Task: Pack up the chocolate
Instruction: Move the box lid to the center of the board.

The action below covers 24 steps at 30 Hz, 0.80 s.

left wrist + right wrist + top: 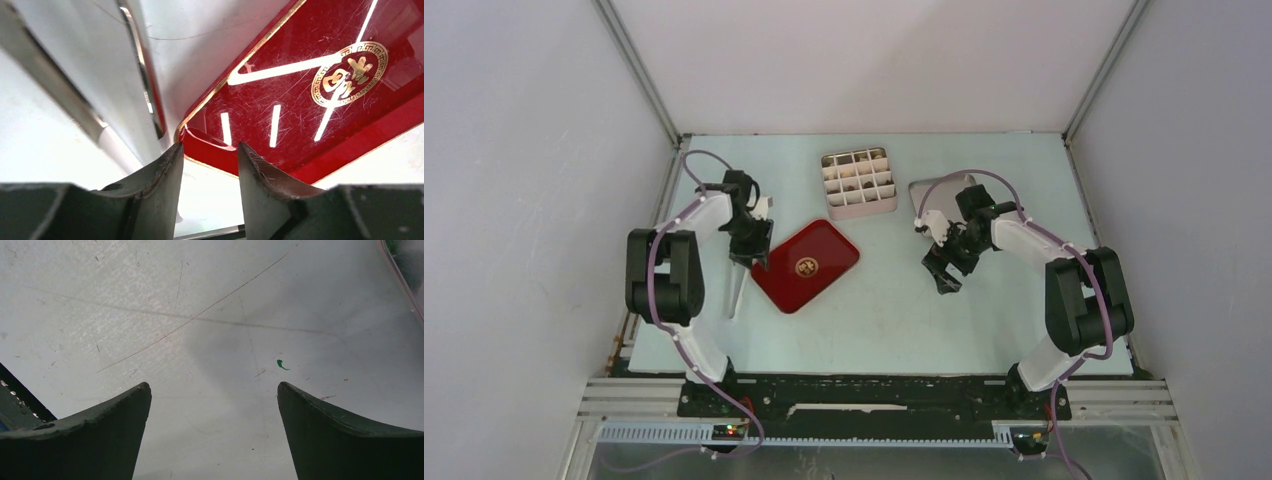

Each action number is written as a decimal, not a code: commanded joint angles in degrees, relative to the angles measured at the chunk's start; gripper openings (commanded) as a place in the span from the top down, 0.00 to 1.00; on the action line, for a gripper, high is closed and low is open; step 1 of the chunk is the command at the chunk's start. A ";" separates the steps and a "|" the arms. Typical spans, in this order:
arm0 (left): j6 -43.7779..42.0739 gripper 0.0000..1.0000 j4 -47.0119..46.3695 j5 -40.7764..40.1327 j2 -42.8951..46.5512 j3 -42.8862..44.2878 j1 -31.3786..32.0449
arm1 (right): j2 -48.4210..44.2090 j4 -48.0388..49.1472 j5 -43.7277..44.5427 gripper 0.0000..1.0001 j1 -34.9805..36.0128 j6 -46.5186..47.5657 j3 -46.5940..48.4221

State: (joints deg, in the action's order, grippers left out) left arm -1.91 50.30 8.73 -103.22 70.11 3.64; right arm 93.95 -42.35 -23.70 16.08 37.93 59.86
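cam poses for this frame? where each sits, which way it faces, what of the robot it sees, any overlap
Top external: above and behind the bases, facing down on the table; shows the whole left arm and right arm, red tray, gridded box.
Left wrist: on the left arm, facing past the left gripper, jaws apart, at the tray's corner and gold emblem.
Right wrist: on the right arm, facing down past the wide-open right gripper at scratched tabletop.
Shared: top and left wrist both show the red tray; all three show the table.
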 commanded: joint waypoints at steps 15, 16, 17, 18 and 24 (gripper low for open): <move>-11.63 0.50 -16.33 3.50 3.47 16.93 18.94 | -3.42 3.06 -0.75 0.00 -2.51 -3.12 1.93; -12.29 0.50 -16.33 3.26 1.50 19.36 20.04 | -3.57 3.04 -1.04 0.00 -3.06 -3.20 1.92; -12.96 0.50 -16.26 3.07 -0.42 21.62 20.80 | -3.68 3.07 -1.34 0.00 -3.46 -3.28 1.93; -13.97 0.50 -15.74 3.10 -2.60 24.21 21.40 | -3.64 2.94 -1.59 0.00 -3.97 -3.26 1.93; -17.93 0.48 -11.17 2.01 -15.14 38.26 23.71 | -3.77 2.62 -2.49 0.00 -5.32 -3.11 1.93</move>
State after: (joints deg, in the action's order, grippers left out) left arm -15.25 36.29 11.64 -111.26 100.71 26.63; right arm 92.20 -40.60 -24.73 11.31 35.27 59.86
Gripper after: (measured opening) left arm 0.517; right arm 0.994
